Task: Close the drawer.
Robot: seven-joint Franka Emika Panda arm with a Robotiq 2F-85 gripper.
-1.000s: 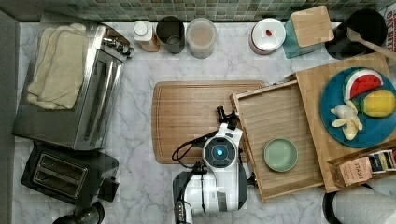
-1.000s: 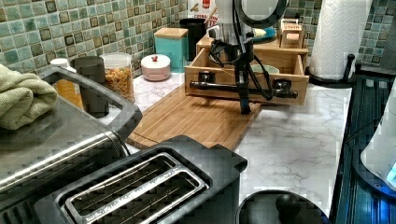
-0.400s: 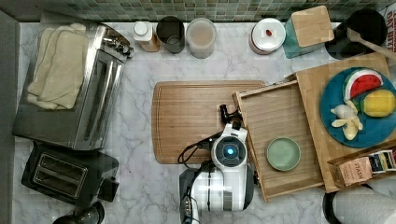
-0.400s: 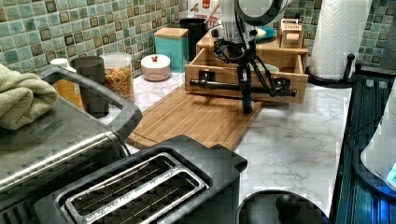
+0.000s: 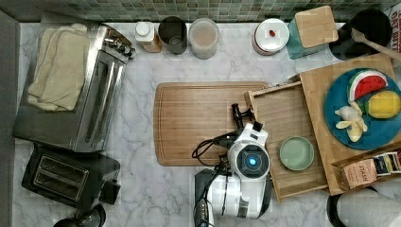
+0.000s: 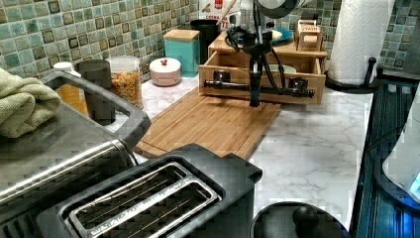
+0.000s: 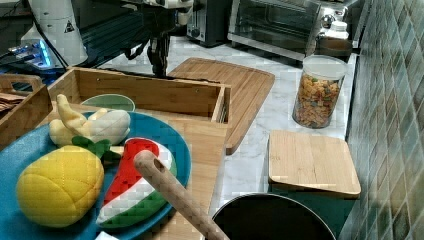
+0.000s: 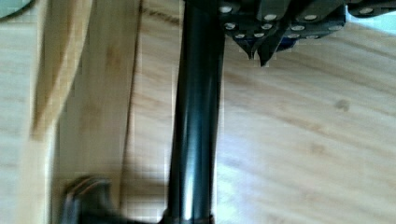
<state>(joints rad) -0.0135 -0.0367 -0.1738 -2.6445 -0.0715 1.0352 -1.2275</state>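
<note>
Compare the current top view with the earlier ones. The drawer (image 5: 283, 118) has travelled a short way toward the top view's right, into the wooden box (image 5: 317, 90) that carries the blue plate (image 5: 333, 101). Its front edge previously lay further out over the cutting board (image 5: 198, 123). It now covers less of the board. The gripper (image 5: 239, 113) has advanced with it in the same direction.

Current condition:
- The drawer is only partly in. Most of its planked floor is exposed, and the green bowl (image 5: 296, 152) sits inside it near the front.
- The gripper hangs vertically, just in front of the drawer face, beside the black bar handle (image 6: 233, 85).
- In the wrist view the fingertips (image 8: 258, 53) are drawn together to a narrow point. They hold nothing, and the handle (image 8: 194, 116) runs alongside them rather than between them.

Interpretation: you are pushing, not grasping. The closed fingers are acting as a ram against the drawer front or handle. Whether they are in firm contact cannot be confirmed from these views.

Progress is judged as early, with most of the stroke remaining. Direct the next push straight toward the box. The drawer sits slightly skewed in the top view, and an off-centre push may jam it against the box opening.
</note>
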